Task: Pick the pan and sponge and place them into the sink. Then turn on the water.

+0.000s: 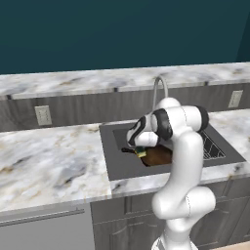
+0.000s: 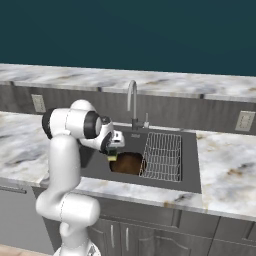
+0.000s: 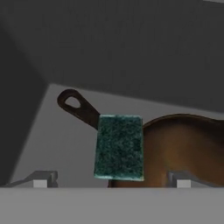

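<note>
From my seat the hand [image 3: 111,181] reads wide open: two small fingertips [image 3: 41,180] well apart at the bottom of the hand view, nothing between them. Just ahead, in the gap's line, lies the small rectangular sponge, dark green scouring top [image 3: 119,146], a yellow edge visible from the left base view [image 1: 141,153]. It rests over the rim of the round dark-brown cast-iron pan [image 3: 183,151], by the root of its short black loop-ended handle [image 3: 76,106]; whether it touches the handle I cannot tell. Pan [image 2: 127,163] and sponge [image 2: 112,157] both sit in the large dark-grey recessed sink [image 2: 187,182], on its left part. Wire rack [image 2: 162,156] fills the right side. Curved steel faucet [image 2: 132,102] stands behind the basin. Marbled countertop [image 1: 44,161] surrounds the sink; wall outlet [image 1: 43,115] on the backsplash.
</note>
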Motion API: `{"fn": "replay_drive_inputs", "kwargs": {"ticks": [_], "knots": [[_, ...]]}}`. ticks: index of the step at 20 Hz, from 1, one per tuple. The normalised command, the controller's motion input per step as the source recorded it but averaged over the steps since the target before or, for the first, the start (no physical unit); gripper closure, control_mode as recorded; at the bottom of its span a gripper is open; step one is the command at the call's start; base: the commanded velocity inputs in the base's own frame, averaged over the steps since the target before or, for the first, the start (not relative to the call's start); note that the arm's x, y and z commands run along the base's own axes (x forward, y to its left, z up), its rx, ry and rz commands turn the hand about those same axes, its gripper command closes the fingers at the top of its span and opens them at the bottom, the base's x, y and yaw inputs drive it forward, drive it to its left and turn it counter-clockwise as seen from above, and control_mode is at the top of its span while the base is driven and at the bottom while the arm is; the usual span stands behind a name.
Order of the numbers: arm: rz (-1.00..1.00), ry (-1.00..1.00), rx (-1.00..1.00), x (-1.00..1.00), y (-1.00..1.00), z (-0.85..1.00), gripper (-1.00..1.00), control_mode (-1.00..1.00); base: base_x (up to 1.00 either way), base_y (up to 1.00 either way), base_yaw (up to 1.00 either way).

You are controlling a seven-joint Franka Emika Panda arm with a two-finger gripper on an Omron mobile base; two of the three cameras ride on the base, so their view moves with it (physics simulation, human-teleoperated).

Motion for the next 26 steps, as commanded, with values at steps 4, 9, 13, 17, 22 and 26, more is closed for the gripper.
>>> {"fn": "replay_drive_inputs", "kwargs": {"ticks": [4, 9, 13, 17, 22, 26], "knots": [[0.0, -0.06, 0.0, -0.29, 0.0, 0.36, -1.0, -1.0, 0.0, 0.0, 0.0], [0.0, -0.05, 0.0, -0.28, 0.0, 0.4, -1.0, -1.0, 0.0, 0.0, 0.0], [0.0, -0.03, 0.0, -0.35, 0.0, 0.31, -1.0, -1.0, 0.0, 0.0, 0.0], [0.0, -0.03, 0.0, -0.44, 0.0, 0.21, -1.0, -1.0, 0.0, 0.0, 0.0], [0.0, -0.07, 0.0, -0.54, 0.0, 0.14, -1.0, -1.0, 0.0, 0.0, 0.0], [0.0, -0.1, 0.0, -0.46, -0.09, 0.19, -1.0, -1.0, 0.0, 0.0, 0.0]]}}
